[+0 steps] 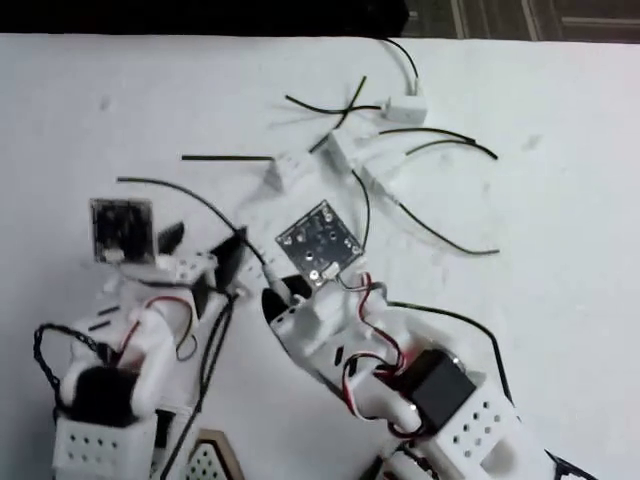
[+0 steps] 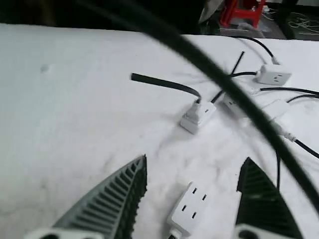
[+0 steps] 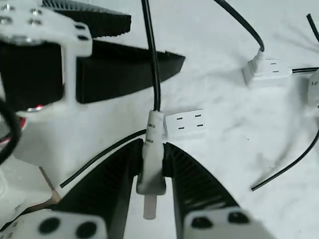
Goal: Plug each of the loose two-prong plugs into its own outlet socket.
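**Plug in hand, socket just ahead**

The right gripper is clamped on a white two-prong plug. The plug's long axis runs along the fingers. Its black cord leaves the far end, and what seems to be the prong end points back toward the wrist. The nearest outlet socket lies flat on the white table with its slots facing up. It sits just beyond the fingertips and a little to one side of the plug's line.

The left gripper is spread wide with nothing in it, one finger on either side of that same socket. As far as its wrist view shows, neither finger touches it.

The left arm looks placed to steady the socket while the right brings the plug. The insertion appears to hinge on turning the plug end for end and tipping it, since its prongs look aimed away from the slots.
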